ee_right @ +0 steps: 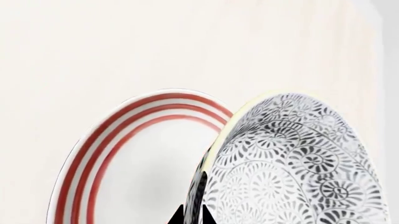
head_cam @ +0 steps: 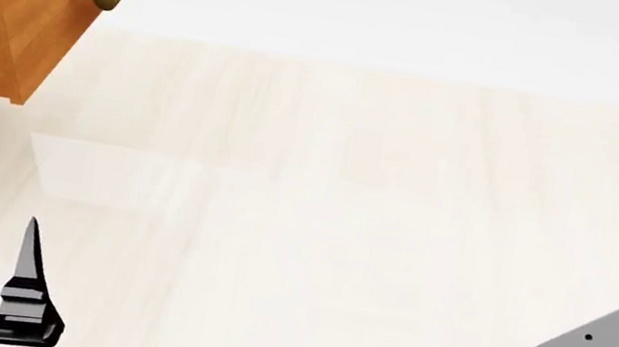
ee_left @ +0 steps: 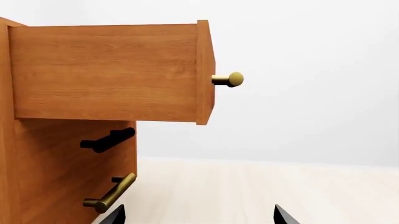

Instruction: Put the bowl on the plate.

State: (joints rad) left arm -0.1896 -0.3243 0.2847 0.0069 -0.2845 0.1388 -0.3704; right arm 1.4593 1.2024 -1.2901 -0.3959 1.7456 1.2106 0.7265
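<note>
Carry step. Your right gripper [ee_right: 192, 217] has its fingers pinched shut on the bowl [ee_right: 293, 168] rim; the plate [ee_right: 124, 158] lies just beyond the fingertips. Next: centre the bowl, lower, release. Left gripper [ee_left: 196, 215] spread, empty.

bowl [ee_right: 293, 163]: white, grey-blue floral | plate [ee_right: 124, 154]: white, red rings

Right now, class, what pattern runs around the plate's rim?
Concentric red rings on the white plate; clearest in the right wrist view.

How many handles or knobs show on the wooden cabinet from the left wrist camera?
3: a brass knob on the open drawer, a black handle under it, a brass bar handle lowest. Others may be out of frame.
</note>
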